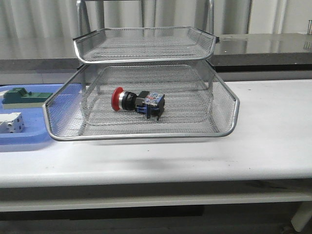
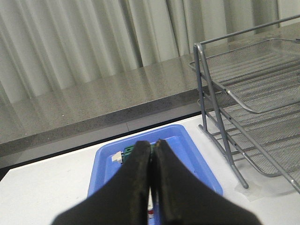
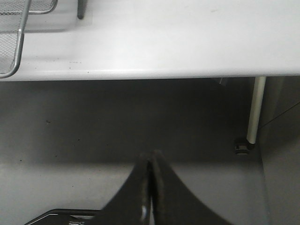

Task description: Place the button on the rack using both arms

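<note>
The button point(image 1: 138, 102) lies on its side in the rack point(image 1: 141, 135), on the lower visible tier, so placement looks done. Both grippers, left point(image 2: 151, 154) and right point(image 3: 151, 164), are clenched empty, apparently parked clear. Left, a blue tray point(image 1: 29, 141) holds spare parts.

The matte black, tapered left hand point(image 2: 153, 154) has slightly scuffed, worn-looking fingers point(image 2: 136, 178); the matte black right hand point(image 3: 151, 161) looks alike, scuffed and worn.
</note>
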